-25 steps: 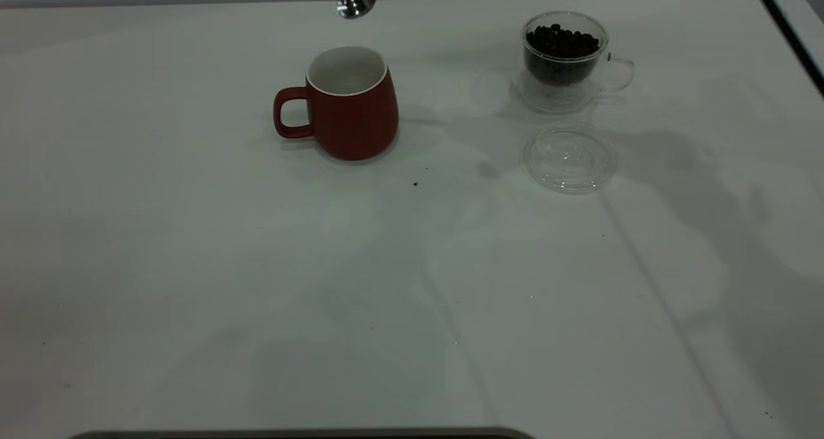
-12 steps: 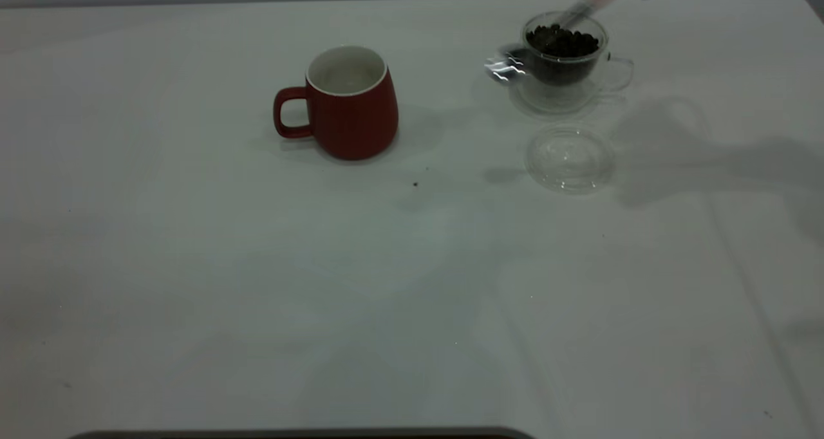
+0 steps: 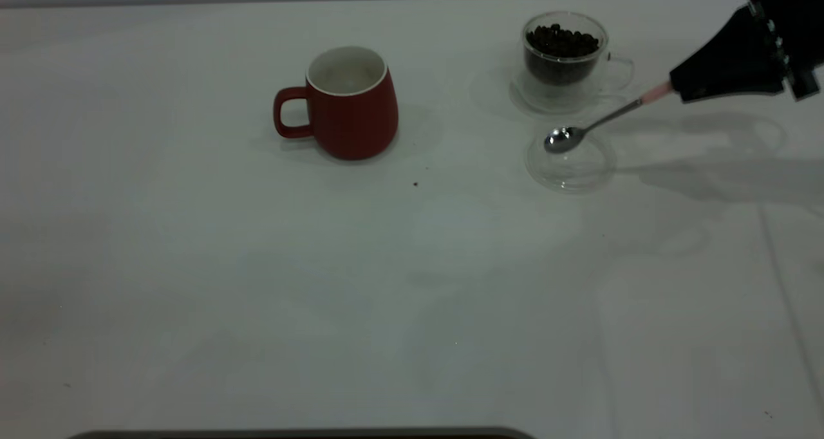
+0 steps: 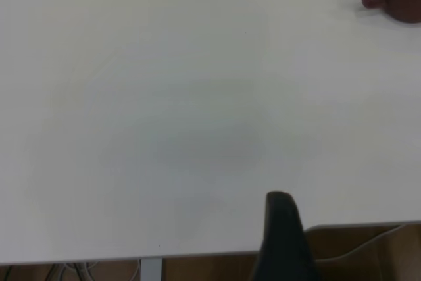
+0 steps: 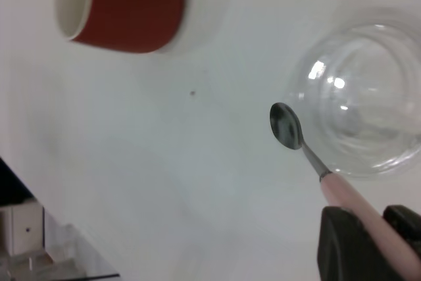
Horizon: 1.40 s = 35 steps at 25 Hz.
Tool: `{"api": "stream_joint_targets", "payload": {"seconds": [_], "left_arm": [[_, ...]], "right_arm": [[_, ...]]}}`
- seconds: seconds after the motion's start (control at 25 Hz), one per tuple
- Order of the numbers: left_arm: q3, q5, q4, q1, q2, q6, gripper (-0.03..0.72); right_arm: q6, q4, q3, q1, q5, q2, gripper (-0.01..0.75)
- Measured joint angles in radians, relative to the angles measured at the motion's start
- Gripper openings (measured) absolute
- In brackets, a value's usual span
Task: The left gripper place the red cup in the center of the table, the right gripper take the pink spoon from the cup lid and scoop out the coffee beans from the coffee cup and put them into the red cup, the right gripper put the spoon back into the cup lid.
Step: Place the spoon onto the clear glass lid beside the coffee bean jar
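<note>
Right gripper clamped on pink spoon handle, bowl hovering over cup lid rim at 11 o'clock. Lower gently, centre bowl inside lid, then release. Left gripper: fingers impossible to judge, parked away. Red cup mid-table.

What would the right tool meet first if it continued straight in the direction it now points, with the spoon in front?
Probably the bare table beside the cup lid: the right tool holds the pink spoon aimed down at it, though height is unclear.
</note>
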Motion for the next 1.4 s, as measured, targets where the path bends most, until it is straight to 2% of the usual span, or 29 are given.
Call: {"api": "stream_joint_targets", "payload": {"seconds": [0.84,1.0,1.28,1.4], "left_arm": [[0.0,0.0,0.0,0.0,0.0,0.0,0.586],[0.0,0.0,0.0,0.0,0.0,0.0,0.586],[0.0,0.0,0.0,0.0,0.0,0.0,0.586],[0.0,0.0,0.0,0.0,0.0,0.0,0.586]], "right_arm": [[0.001,0.107,0.0,-0.003,-0.014,0.065,0.11],[0.0,0.105,0.0,-0.043,0.005,0.004,0.11],[-0.001,0.067,0.0,-0.186,0.003,-0.043,0.11],[-0.001,0.058,0.0,-0.208,-0.011,-0.025,0.11]]}}
